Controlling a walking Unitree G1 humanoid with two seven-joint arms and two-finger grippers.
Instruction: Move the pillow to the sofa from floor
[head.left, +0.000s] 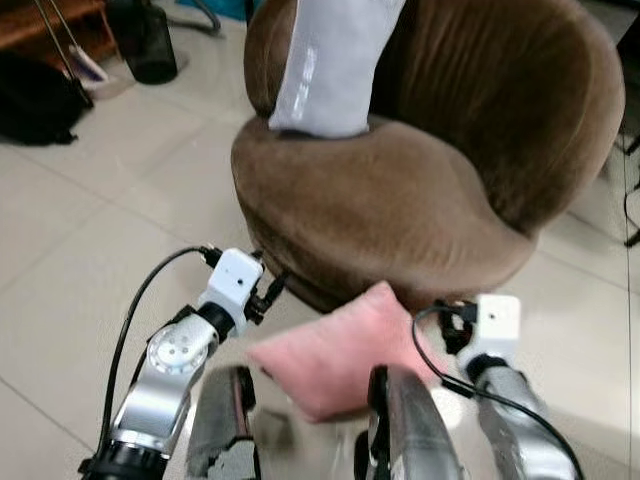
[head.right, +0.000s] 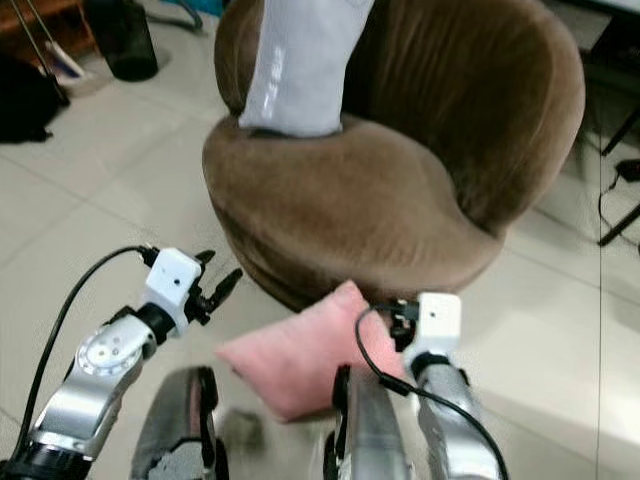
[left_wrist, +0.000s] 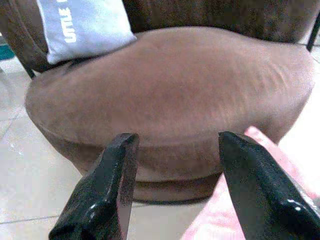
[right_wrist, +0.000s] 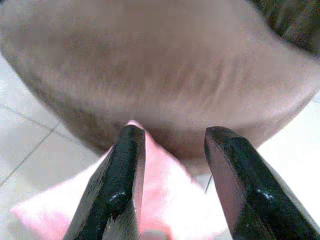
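head downward, wrists facing sofa (head.left: 400, 200)

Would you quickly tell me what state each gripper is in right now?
Left gripper: open, holding nothing, beside the pink pillow near the brown sofa.
Right gripper: open, fingers over the pink pillow, not closed on it.
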